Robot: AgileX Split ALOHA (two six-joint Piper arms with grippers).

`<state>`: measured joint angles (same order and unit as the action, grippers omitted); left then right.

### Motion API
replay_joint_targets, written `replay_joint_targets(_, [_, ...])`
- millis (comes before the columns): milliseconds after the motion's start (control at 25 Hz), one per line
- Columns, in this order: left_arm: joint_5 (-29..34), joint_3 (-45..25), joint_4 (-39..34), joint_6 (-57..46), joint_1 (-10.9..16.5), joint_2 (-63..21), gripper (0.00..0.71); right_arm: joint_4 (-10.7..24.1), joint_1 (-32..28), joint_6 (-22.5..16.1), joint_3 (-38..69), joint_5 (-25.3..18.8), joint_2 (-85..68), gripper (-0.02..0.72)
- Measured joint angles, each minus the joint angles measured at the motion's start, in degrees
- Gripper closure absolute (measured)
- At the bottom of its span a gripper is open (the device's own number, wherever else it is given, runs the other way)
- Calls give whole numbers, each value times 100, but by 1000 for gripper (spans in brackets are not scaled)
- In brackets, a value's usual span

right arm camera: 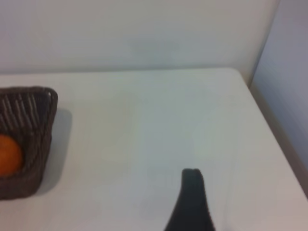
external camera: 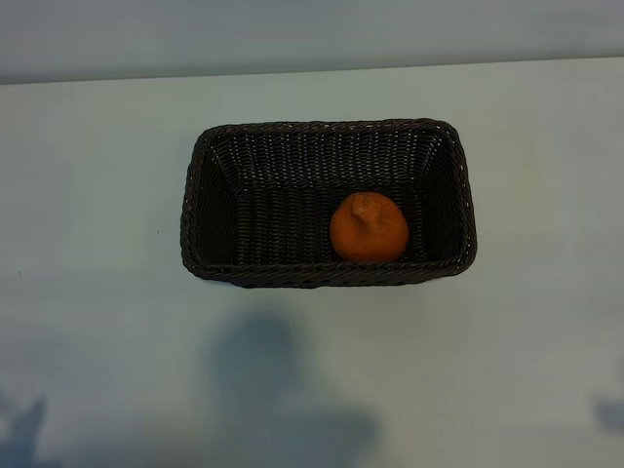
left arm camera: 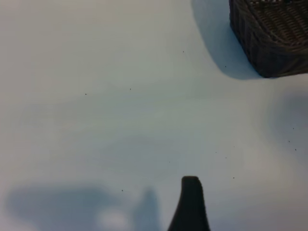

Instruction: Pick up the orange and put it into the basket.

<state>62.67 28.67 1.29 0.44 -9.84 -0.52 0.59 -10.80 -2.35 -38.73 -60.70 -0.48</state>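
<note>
The orange [external camera: 369, 229] lies inside the dark brown wicker basket [external camera: 322, 125], near its front right corner, knobby stem end up. Neither gripper shows in the exterior view; only arm shadows fall on the table in front of the basket. In the left wrist view one dark fingertip [left arm camera: 191, 187] of my left gripper hangs over bare table, well away from the basket [left arm camera: 269, 43]. In the right wrist view one dark fingertip [right arm camera: 191, 180] of my right gripper hangs over bare table, with the basket [right arm camera: 29, 144] and the orange [right arm camera: 8, 155] off to one side. Nothing is held by either gripper.
The pale table [external camera: 97, 322] spreads all round the basket. A wall [external camera: 312, 34] rises behind its far edge. In the right wrist view the table's edge [right arm camera: 269, 130] runs close to a side wall.
</note>
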Motion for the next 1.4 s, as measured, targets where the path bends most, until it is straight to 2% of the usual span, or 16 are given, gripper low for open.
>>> replay_joint_targets(280, [0, 0, 0, 0, 0, 0, 118, -59, 72, -11, 391, -54, 0, 153])
replay_joint_targets(560, [0, 0, 0, 0, 0, 0, 118, -59, 107, 162, 944, -48, 0, 153])
replay_joint_targets(1400, [0, 0, 0, 0, 0, 0, 118, -120, 229, 181, 1079, -35, 0, 154])
